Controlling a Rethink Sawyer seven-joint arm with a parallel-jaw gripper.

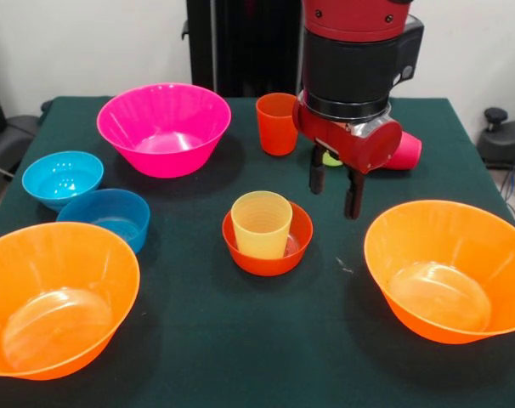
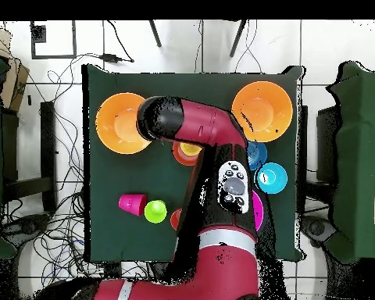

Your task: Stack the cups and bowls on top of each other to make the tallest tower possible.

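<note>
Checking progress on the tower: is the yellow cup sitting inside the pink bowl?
No. The yellow cup stands upright in the small red-orange bowl; the pink bowl holds nothing.

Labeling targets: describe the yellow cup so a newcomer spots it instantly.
Start at the green table, middle, between the two large orange bowls. A small red-orange bowl sits there; the pale yellow cup stands upright inside it. It is the only cup nested in a bowl.
</note>
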